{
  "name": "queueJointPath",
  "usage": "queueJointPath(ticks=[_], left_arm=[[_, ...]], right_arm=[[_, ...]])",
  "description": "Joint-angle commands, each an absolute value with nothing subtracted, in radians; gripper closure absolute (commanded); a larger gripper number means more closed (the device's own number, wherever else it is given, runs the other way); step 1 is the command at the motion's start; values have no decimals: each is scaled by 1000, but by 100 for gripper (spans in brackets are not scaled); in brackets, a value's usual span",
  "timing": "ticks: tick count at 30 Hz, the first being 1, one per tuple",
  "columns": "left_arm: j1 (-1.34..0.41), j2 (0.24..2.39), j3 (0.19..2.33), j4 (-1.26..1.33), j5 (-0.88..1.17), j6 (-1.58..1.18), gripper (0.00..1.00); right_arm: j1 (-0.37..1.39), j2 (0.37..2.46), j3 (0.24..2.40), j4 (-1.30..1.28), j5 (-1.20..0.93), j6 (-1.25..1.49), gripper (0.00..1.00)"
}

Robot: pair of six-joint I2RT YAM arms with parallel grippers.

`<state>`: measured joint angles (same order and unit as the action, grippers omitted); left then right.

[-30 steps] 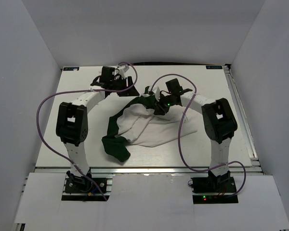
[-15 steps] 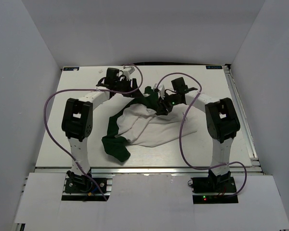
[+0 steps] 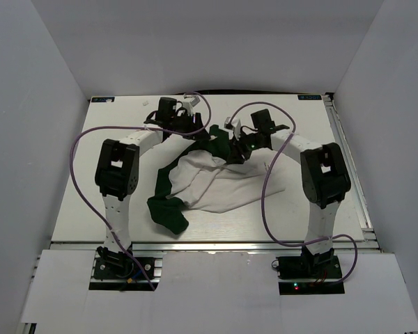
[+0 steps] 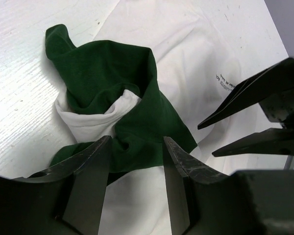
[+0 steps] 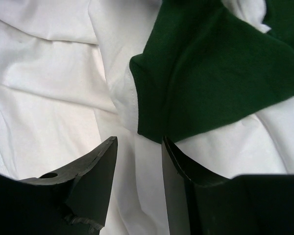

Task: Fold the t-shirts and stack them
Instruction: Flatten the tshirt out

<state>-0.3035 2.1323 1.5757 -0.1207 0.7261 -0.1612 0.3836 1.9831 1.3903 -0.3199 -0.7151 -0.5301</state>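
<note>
T-shirt (image 3: pixel 223 184), white with green sleeves, lies crumpled and unfolded in the middle of the table (image 3: pixel 313 115). Left gripper (image 4: pixel 137 147) hangs released, jaws apart over the twisted green sleeve (image 4: pixel 108 68). Right gripper (image 5: pixel 138 144) is likewise released, holding nothing. I judge I'm at the spreading step; next I must pinch the sleeve edges and draw them flat.

wht t-shirt (image 3: pixel 223 188), grn sleeves (image 3: pixel 168 214), prob dark print (image 4: pixel 226 81)
</note>
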Motion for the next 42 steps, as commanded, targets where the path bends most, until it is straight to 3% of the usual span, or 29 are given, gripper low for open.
queueJointPath(ticks=[1,7,11,12,15,16,18,25,34,42], left_arm=[[-311,2123,1582,-132,744,-138,44],[-324,2138,1591,-149,723,-133,47],[-333,2143,1580,-156,695,-132,57],[-336,2144,1578,-158,689,-133,66],[-337,2160,1600,-175,683,-140,81],[-337,2160,1612,-178,681,-146,91],[-337,2160,1631,-195,661,-153,100],[-319,2059,1698,-245,534,-167,100],[-261,1896,1595,-221,459,-224,100],[-233,1822,1517,-193,439,-247,100]], right_arm=[[362,1916,1394,-314,-749,-500,52],[341,1898,1393,-307,-761,-477,52],[318,1887,1396,-302,-767,-463,52],[313,1881,1397,-302,-767,-460,52],[296,1868,1399,-301,-770,-453,52],[290,1864,1399,-299,-772,-449,52],[270,1858,1399,-291,-775,-434,52],[190,1850,1422,-222,-681,-358,52],[143,1970,1557,-290,-580,-213,50],[135,2114,1722,-367,-562,-252,49]])
